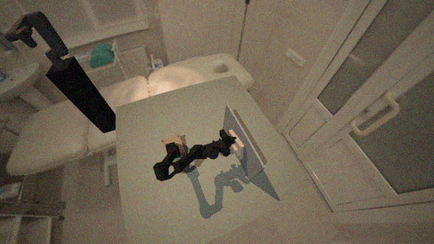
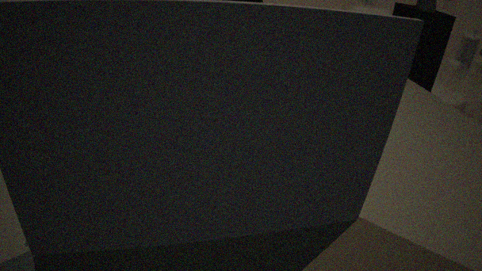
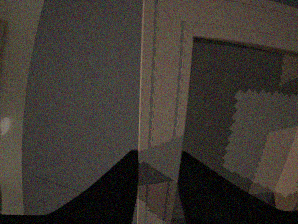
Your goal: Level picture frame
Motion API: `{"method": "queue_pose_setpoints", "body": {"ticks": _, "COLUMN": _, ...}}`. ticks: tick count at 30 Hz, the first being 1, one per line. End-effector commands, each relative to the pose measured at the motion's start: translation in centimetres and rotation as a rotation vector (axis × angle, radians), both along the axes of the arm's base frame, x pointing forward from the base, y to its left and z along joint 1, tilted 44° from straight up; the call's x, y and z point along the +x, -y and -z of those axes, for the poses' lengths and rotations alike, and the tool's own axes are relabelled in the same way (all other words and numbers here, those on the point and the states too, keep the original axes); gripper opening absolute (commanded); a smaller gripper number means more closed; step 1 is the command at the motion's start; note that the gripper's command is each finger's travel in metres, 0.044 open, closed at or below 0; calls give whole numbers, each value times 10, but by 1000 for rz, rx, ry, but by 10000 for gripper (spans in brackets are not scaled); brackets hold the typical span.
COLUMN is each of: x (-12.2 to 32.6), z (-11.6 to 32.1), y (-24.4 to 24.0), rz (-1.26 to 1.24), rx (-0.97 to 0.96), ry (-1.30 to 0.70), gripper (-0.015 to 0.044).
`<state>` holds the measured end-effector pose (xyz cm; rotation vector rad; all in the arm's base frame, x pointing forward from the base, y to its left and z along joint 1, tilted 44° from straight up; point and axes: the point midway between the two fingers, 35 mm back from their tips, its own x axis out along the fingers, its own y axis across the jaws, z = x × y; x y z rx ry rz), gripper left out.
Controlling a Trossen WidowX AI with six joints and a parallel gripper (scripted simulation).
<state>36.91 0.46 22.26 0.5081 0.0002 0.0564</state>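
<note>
The picture frame (image 1: 240, 145) (image 3: 164, 90) is a small pale frame in front of an upright blue-grey panel (image 1: 253, 165) (image 2: 198, 119) (image 3: 85, 90). My gripper (image 3: 160, 151) is shut on the frame's left side rail, with one black fingertip on each side of it in the wrist view. There the rail stands nearly upright, and the top inner edge slopes slightly down to the right. In the top view the arm's end partly covers the frame. The exterior view shows only the panel's back. The notched strip shows in the wrist view but the screw is hidden, so I cannot tell how they meet.
The panel stands on a pale table (image 1: 150, 125), and the arm's base sits on a small wooden plate (image 1: 173, 138). A long black box (image 1: 83, 94) is beyond the table's left edge. A padded couch (image 1: 46, 143) is behind, and a door with a handle (image 1: 376, 118) is at right.
</note>
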Motion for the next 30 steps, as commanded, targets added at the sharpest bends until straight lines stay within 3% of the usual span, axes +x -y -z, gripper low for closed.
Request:
{"method": "queue_pose_setpoints", "body": {"ticks": 1, "x": 0, "z": -1, "y": -1, "rz": -13, "rx": 2, "ry": 7, "gripper": 0}}
{"method": "queue_pose_setpoints", "body": {"ticks": 30, "x": 0, "z": 2, "y": 5, "rz": -4, "rx": 1, "ry": 4, "gripper": 0}}
